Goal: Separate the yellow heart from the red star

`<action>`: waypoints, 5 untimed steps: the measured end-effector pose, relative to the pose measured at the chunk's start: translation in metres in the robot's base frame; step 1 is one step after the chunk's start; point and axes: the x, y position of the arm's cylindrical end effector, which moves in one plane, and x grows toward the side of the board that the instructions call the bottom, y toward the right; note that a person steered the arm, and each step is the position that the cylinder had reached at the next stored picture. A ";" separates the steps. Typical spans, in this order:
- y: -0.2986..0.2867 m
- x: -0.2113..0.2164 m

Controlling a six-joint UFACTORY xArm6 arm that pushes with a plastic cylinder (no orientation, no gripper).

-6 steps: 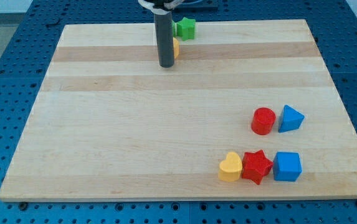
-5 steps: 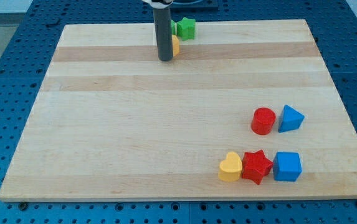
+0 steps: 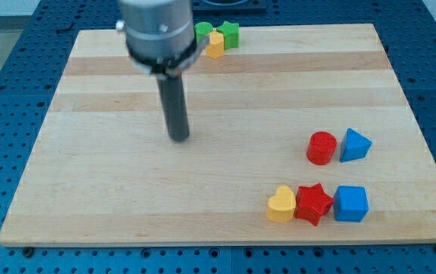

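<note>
Pale wooden counter (image 3: 103, 190), edged by blue pegboard on every side. Dark rod reaching down from the view's top, ending in my tip (image 3: 179, 139) on bare wood left of the middle, touching no block. Just a plain rod there: no opening or closing to report, nothing held.

Well off to the view's lower right of my tip, close to the counter's bottom edge: yellow heart (image 3: 281, 204) pressed against red star (image 3: 313, 204), heart on the view's left. Just right of the star, blue cube (image 3: 351, 203), close beside it or touching. All three in one row along that edge, with only a narrow strip of wood below them.

To the view's right of my tip and slightly lower, above that row: red cylinder (image 3: 322, 148) and, just beside it on its right, a blue triangular block (image 3: 355, 144).

Above my tip and a little right, hard against the counter's top edge: a green star (image 3: 230, 34), a second green block (image 3: 202, 30) of unclear shape, and a yellow block (image 3: 214, 46), all clustered near each other.

Wide open wood between my tip and the heart, likewise across the whole left half and lower left of the counter.
</note>
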 end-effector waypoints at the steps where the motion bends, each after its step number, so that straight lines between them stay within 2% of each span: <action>1: 0.020 0.076; 2: 0.051 0.125; 4: 0.056 0.126; 5: 0.084 0.125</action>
